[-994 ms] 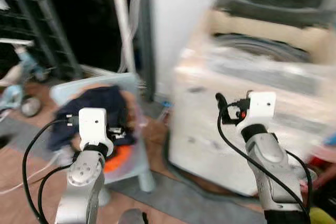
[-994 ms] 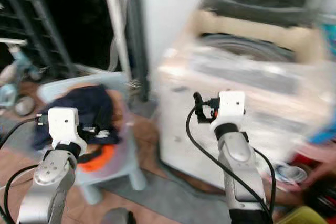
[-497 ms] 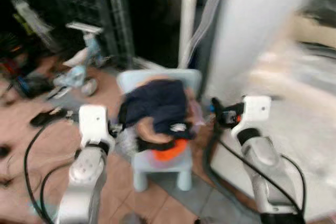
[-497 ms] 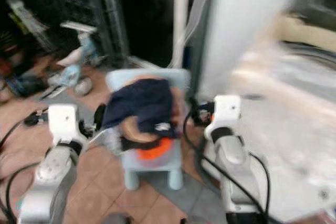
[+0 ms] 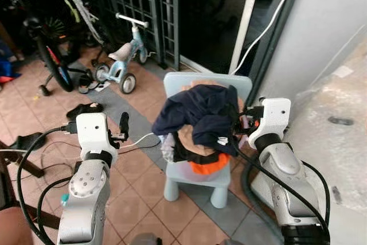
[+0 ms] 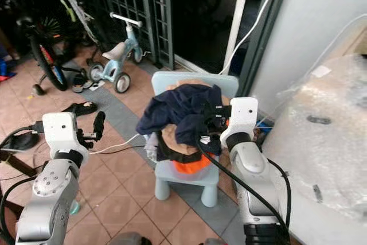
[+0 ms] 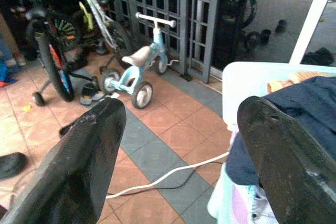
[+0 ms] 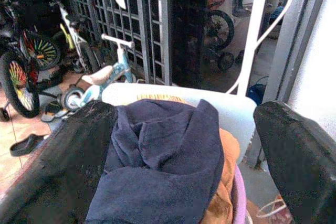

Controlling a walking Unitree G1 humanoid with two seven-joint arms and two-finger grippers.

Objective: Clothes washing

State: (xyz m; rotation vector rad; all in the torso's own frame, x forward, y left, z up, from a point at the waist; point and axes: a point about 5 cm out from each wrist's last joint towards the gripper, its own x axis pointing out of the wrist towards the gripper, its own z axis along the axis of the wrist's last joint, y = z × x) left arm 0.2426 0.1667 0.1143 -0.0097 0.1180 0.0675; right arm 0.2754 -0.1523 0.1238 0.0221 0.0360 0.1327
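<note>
Facing the laundry pile, nothing picked up yet.

The clothes, a dark navy garment (image 5: 198, 113) heaped over orange (image 5: 207, 167) and tan pieces, fill the seat of a small pale-blue chair (image 5: 198, 179) up to its back edge. The right gripper (image 8: 178, 145) hovers just above the pile, fingers spread wide and empty; the left gripper (image 7: 178, 145) hangs off the chair's left edge, fingers likewise parted. By my judgement this is the fetching step: the next move calls for lowering onto the navy cloth and closing on a good fold. The chair stands on terracotta floor tiles (image 5: 143, 193) beside a grey strip, with the plastic-wrapped washing machine (image 5: 338, 119) at right, a child's balance bike (image 5: 123, 64) and a metal grille (image 5: 143, 4) behind.
</note>
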